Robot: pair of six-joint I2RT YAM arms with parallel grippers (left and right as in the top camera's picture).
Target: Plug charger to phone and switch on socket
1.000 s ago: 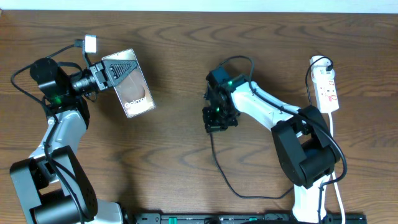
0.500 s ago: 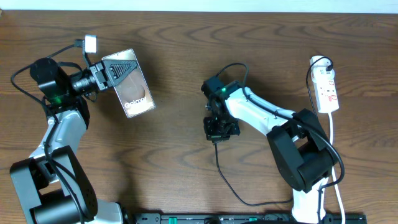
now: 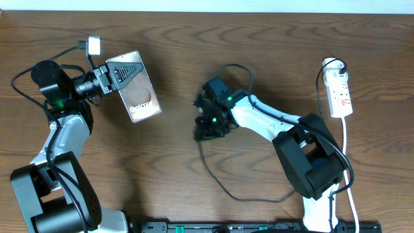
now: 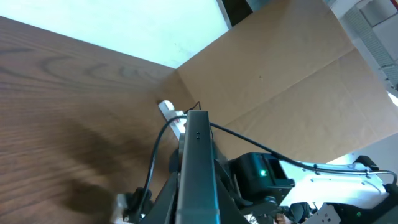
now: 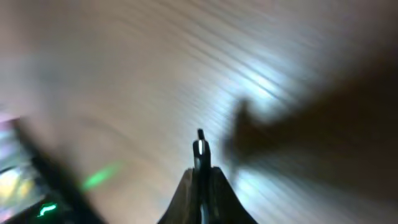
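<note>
I am working over a dark wood-grain table (image 3: 194, 39), with a pale wall running along its far edge and a brown cardboard panel (image 4: 280, 81) standing behind it in the left wrist view. The left gripper (image 3: 129, 70) is clamped on the bronze Galaxy phone (image 3: 143, 102), holding it tilted above the wood. The right gripper (image 3: 208, 127) is hanging a short way off from the phone, its fingers (image 5: 186, 193) pressed together on the charger (image 5: 200, 148), whose small plug tip is sticking out past them; that wrist view is smearing with motion. The white power strip (image 3: 341, 94) is lying well apart from the phone, beyond the right arm. Compared with a second ago, the right gripper has swung closer to the phone, dragging the black cable into a wider loop, while the phone, the left gripper and the power strip are staying where they were.
</note>
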